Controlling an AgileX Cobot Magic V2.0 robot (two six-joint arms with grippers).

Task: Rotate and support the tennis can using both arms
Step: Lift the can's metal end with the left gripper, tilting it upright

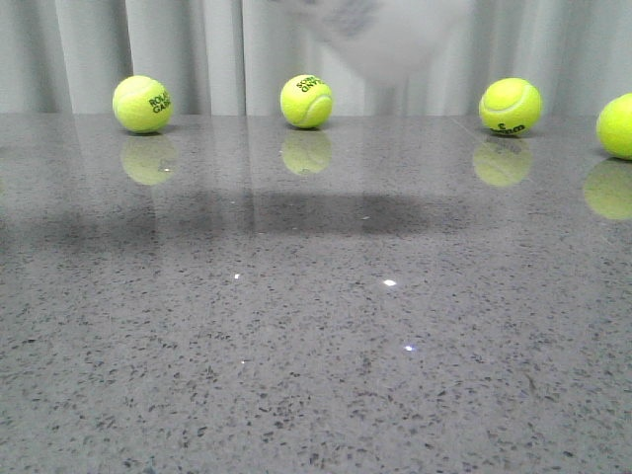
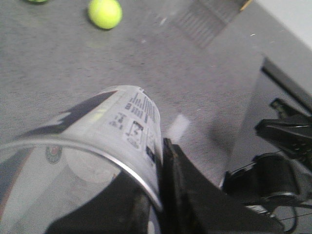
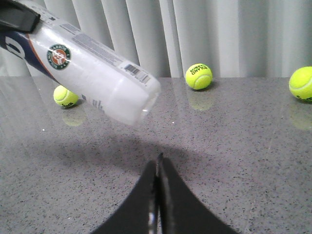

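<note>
The tennis can [image 3: 92, 73] is a clear tube with a white and navy label and a round emblem. It hangs tilted in the air above the table, closed end pointing down toward the table. My left gripper [image 2: 109, 146] is shut on the can [image 2: 131, 117] near its open rim; one black finger [image 2: 178, 175] presses its side and the other is hidden behind it. In the front view only the can's blurred lower end [image 1: 390, 39] shows at the top. My right gripper [image 3: 158, 158] is shut and empty, low over the table, below and apart from the can.
Several yellow-green tennis balls stand in a row at the table's far edge by the grey curtain [image 1: 142, 104] [image 1: 306, 101] [image 1: 510, 106] [image 1: 617, 125]. Black arm hardware [image 2: 287, 131] shows at the table's side in the left wrist view.
</note>
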